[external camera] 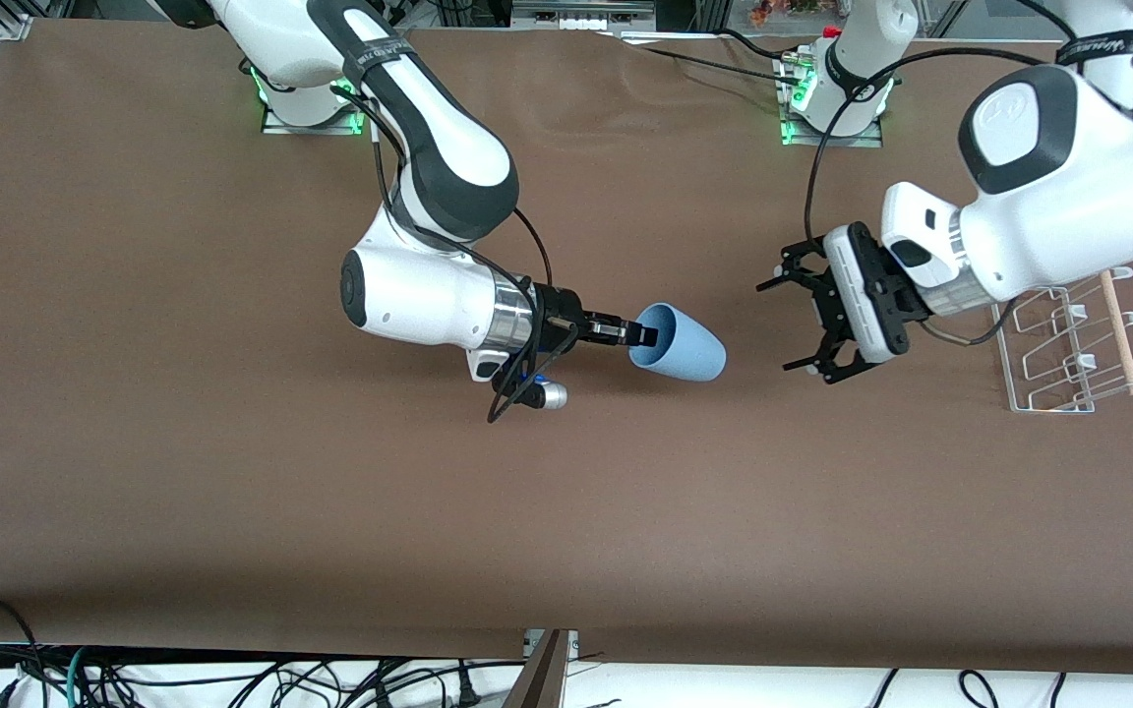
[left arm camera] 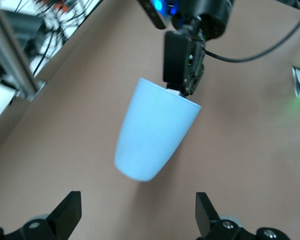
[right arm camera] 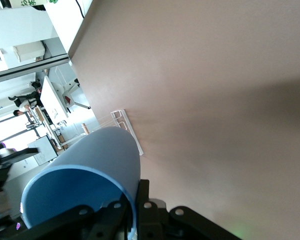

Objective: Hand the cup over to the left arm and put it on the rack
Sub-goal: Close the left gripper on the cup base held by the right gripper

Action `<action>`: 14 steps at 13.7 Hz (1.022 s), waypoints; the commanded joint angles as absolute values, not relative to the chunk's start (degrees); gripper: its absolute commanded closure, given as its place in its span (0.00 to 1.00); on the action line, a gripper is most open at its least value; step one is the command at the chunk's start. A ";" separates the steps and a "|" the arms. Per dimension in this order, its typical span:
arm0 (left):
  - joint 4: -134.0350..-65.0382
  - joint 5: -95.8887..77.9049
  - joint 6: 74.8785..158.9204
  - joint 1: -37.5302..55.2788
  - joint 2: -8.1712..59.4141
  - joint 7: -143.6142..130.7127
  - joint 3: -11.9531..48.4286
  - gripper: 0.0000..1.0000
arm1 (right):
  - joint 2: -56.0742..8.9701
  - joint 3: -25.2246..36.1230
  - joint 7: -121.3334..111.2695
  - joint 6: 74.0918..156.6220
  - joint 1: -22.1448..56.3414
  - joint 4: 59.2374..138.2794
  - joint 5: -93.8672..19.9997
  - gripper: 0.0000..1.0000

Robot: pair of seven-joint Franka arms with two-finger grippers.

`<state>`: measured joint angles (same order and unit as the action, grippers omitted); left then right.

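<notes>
With the cup (external camera: 680, 344) held by its rim in the right hand (external camera: 637, 334), tipped sideways above mid-worktop (external camera: 232, 511), advance the wide-open left hand (external camera: 803, 320), at the cup's 3 o'clock, around the cup's body before releasing, the rack (external camera: 1068, 344) waiting at the left arm's end.
</notes>
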<state>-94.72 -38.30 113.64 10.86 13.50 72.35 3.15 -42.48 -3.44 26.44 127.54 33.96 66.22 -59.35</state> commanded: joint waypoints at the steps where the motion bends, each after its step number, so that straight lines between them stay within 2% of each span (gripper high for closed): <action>1: -93.25 -42.00 115.05 12.48 15.90 81.71 2.72 0.00 | -43.24 -3.08 29.79 127.62 34.80 63.63 -60.47 1.00; 11: -94.39 -46.93 122.43 15.82 19.16 91.93 3.08 0.01 | -42.80 -3.08 32.70 127.44 34.80 63.37 -60.47 1.00; 12: -94.66 -46.93 122.87 15.99 19.25 92.80 3.08 0.14 | -42.80 -3.08 32.70 127.44 34.80 63.28 -60.47 1.00; 13: -94.66 -46.93 123.05 16.00 19.51 93.60 3.08 0.44 | -42.80 -3.08 32.70 127.44 34.80 63.37 -60.47 1.00; 14: -94.57 -46.93 123.05 16.00 20.03 93.95 3.08 0.67 | -42.80 -3.08 32.70 127.44 34.80 63.37 -60.47 1.00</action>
